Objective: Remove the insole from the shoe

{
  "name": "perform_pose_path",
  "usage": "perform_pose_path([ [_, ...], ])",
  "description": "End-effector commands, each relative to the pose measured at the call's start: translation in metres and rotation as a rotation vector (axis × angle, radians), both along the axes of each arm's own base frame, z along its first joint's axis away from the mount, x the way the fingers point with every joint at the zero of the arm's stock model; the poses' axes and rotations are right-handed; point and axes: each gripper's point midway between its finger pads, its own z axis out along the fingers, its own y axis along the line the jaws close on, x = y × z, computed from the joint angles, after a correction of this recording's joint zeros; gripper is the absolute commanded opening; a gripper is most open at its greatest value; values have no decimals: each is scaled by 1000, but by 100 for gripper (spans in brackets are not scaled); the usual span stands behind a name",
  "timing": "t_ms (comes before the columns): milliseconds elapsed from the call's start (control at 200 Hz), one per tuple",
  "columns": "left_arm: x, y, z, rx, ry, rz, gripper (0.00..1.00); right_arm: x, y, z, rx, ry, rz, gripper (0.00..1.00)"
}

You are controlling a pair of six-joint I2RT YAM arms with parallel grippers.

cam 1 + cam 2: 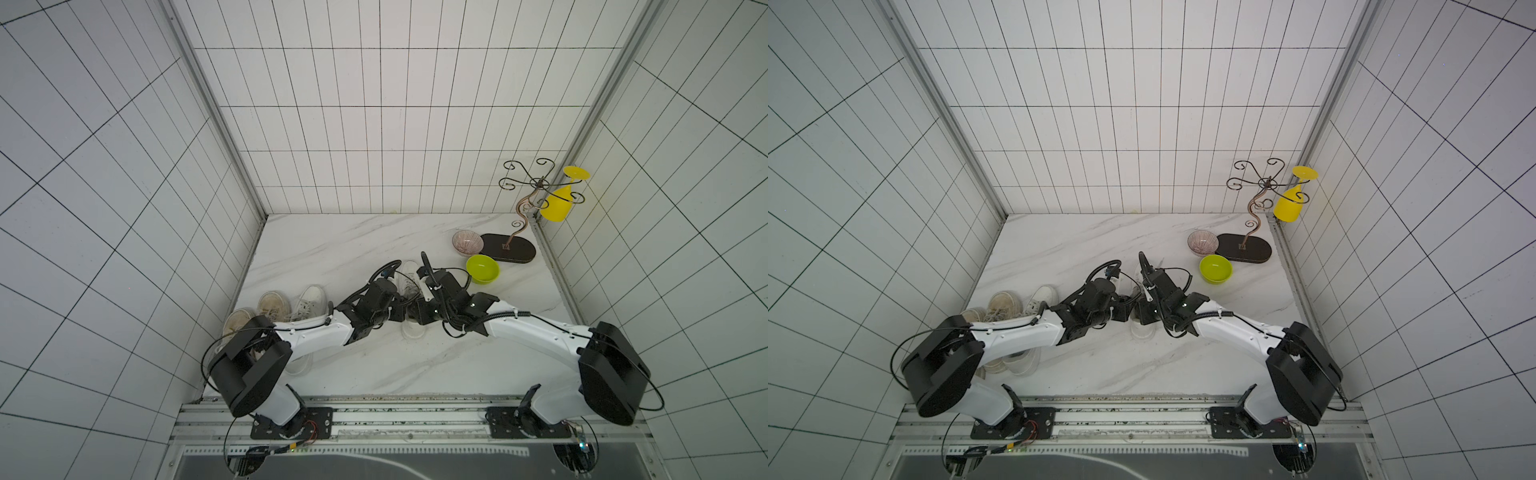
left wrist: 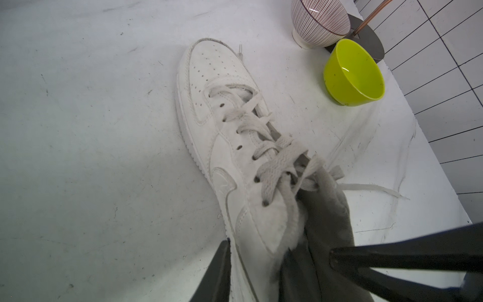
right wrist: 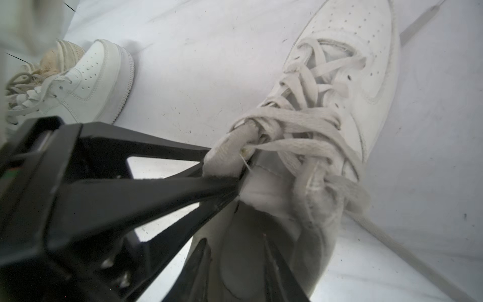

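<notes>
The white laced shoe (image 1: 409, 275) (image 1: 1143, 331) (image 2: 222, 104) (image 3: 366, 65) lies mid-table, toe pointing away. My left gripper (image 1: 400, 312) (image 2: 251, 272) (image 3: 230, 167) comes in from the left. It is closing on the shoe's side collar, one finger (image 2: 220, 269) outside the wall. My right gripper (image 1: 419, 312) (image 3: 236, 261) reaches down into the heel opening. Its fingers (image 3: 273, 264) stand either side of the grey insole (image 3: 243, 261). Whether they press on the insole does not show.
Three more pale shoes (image 1: 272, 305) (image 3: 86, 78) line the left edge by the wall. Back right stand a green bowl (image 1: 482, 269) (image 2: 352, 73), a striped bowl (image 1: 467, 242) (image 2: 318, 21) and a wire stand (image 1: 509, 248) with a yellow cup (image 1: 557, 205) hanging.
</notes>
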Motion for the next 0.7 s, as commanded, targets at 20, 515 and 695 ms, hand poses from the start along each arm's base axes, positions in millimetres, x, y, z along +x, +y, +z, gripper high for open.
perform_pose_path([
  [20,6,-3,4,-17,-11,15,24,0,1,0,-52,56,-29,36],
  [515,5,15,0,-9,-11,87,0,4,-30,-81,-372,177,-101,44],
  [695,-1,15,-3,-50,7,85,0,4,-12,-93,-286,192,-74,54],
])
